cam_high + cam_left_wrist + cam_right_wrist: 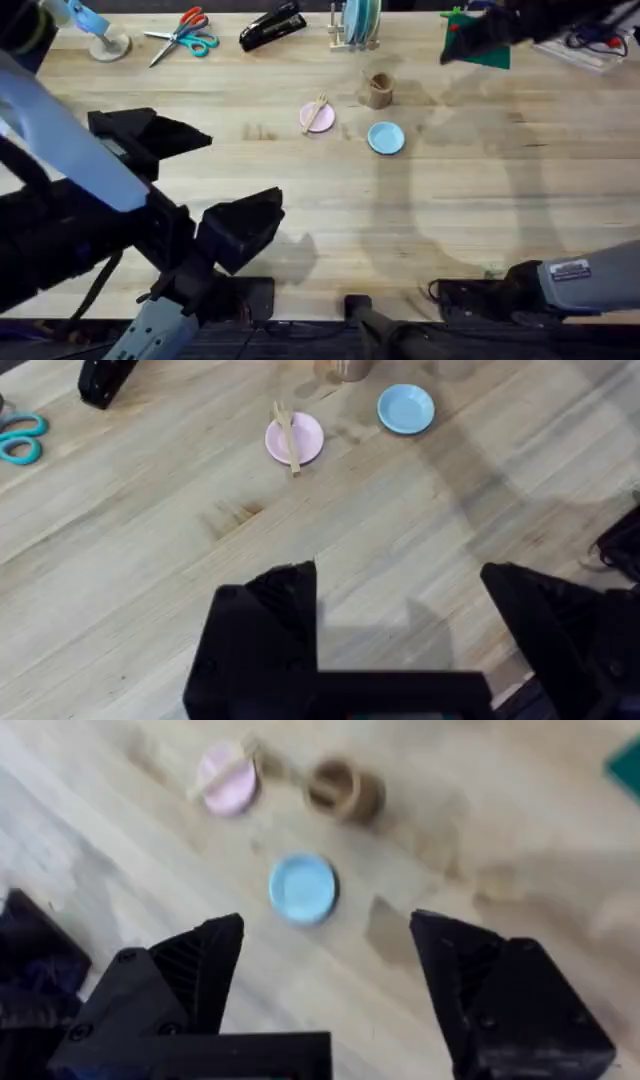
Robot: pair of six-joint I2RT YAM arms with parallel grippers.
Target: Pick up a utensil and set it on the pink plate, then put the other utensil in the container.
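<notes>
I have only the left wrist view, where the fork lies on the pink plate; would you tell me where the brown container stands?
Observer: In the overhead view, the container stands upright just beyond the blue plate, to the right of the pink plate.
Operator: Is the right gripper near it?
Observer: No, the right gripper hovers open and empty, well apart from it.
Operator: What is behind the container?
Observer: A rack of upright plates, at the table's far edge.
</notes>
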